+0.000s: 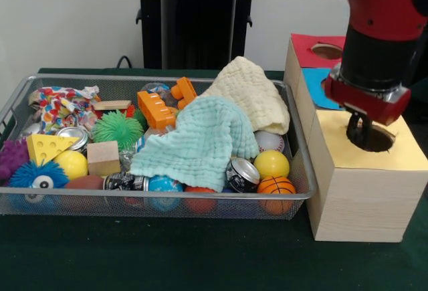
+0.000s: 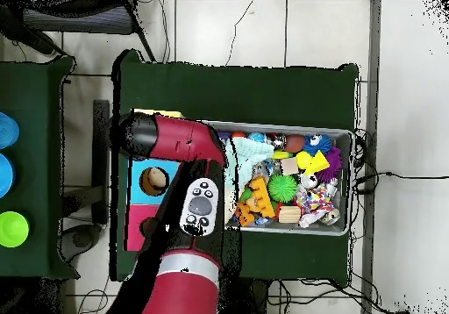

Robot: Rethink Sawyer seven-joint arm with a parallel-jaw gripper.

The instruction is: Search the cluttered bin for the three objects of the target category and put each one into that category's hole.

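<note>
My gripper [image 1: 361,132] hangs low over the round hole [image 1: 372,138] in the yellow panel of the wooden box [image 1: 364,197], its tip dipping into the opening. Nothing shows in its grasp. In the wire bin [image 1: 299,145] lie a yellow ball [image 1: 271,163], a small basketball [image 1: 275,185] and a baseball [image 1: 268,140] at the right end. Another yellow ball [image 1: 71,164] sits at the left, and a blue ball [image 1: 162,184] at the front. In the overhead view the arm [image 2: 180,144] covers the gripper and the yellow panel.
A mint cloth [image 1: 197,140] and a cream cloth [image 1: 251,93] drape over the bin's middle. Cans [image 1: 241,174], orange bricks [image 1: 157,107], a wooden cube [image 1: 103,157] and fuzzy toys [image 1: 117,129] fill the rest. The box's blue panel hole [image 2: 153,181] and red panel [image 1: 314,50] lie behind the gripper.
</note>
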